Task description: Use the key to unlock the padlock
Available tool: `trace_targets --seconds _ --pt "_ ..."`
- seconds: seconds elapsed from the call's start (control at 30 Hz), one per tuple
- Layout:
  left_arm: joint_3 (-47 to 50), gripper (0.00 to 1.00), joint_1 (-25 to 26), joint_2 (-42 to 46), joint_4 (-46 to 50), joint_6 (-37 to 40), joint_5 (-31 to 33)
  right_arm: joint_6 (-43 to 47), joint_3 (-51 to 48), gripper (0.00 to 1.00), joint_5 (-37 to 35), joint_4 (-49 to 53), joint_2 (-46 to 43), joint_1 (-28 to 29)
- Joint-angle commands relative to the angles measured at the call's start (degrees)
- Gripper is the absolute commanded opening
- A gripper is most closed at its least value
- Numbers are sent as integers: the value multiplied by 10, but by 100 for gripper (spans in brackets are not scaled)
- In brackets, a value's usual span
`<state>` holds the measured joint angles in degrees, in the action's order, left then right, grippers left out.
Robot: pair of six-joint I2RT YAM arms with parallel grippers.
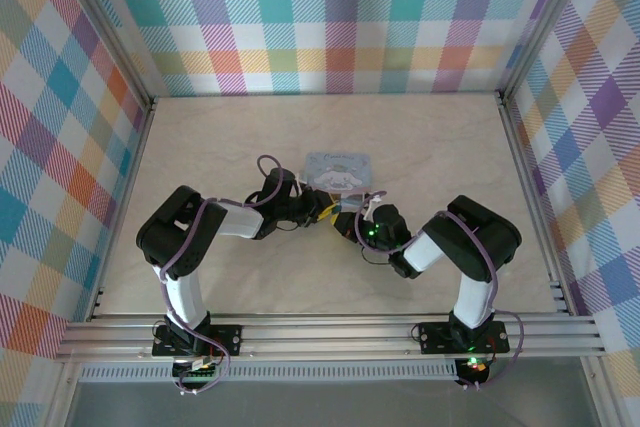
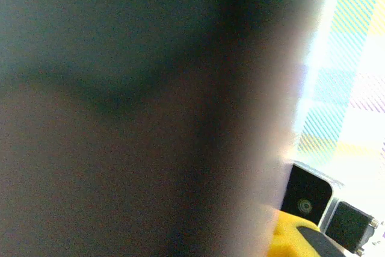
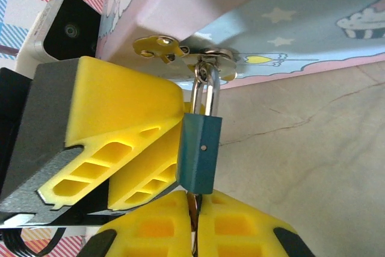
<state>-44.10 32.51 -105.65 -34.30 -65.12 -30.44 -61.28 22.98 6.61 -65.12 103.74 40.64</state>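
Jam risk: my right gripper (image 3: 195,236) pinches thin metal key (image 3: 193,206) under small blue steel-shackled padlock (image 3: 200,151); dangling lock could swing. I can't tell whether left gripper (image 3: 171,139), beside padlock, grips.

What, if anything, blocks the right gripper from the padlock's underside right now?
Likely nothing, so yes: the right gripper sits directly beneath the padlock, shut on a thin metal piece, apparently the key, meeting its base. The left gripper touches only its side.
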Motion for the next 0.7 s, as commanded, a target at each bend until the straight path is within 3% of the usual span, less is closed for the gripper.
trace_targets --seconds 0.0,0.27,0.53,0.67 --pt "-10 26 8 -11 0 3 -13 -1 -6 3 -6 -24 -17 -4" --pt "-7 35 11 -11 -4 9 -12 -2 -5 3 0 -27 -17 -6" --pt "16 57 11 29 -8 14 20 -2 -9 3 2 -31 -17 -8" --pt "17 59 13 16 -41 -4 12 -3 -10 3 5 -33 -15 -9"
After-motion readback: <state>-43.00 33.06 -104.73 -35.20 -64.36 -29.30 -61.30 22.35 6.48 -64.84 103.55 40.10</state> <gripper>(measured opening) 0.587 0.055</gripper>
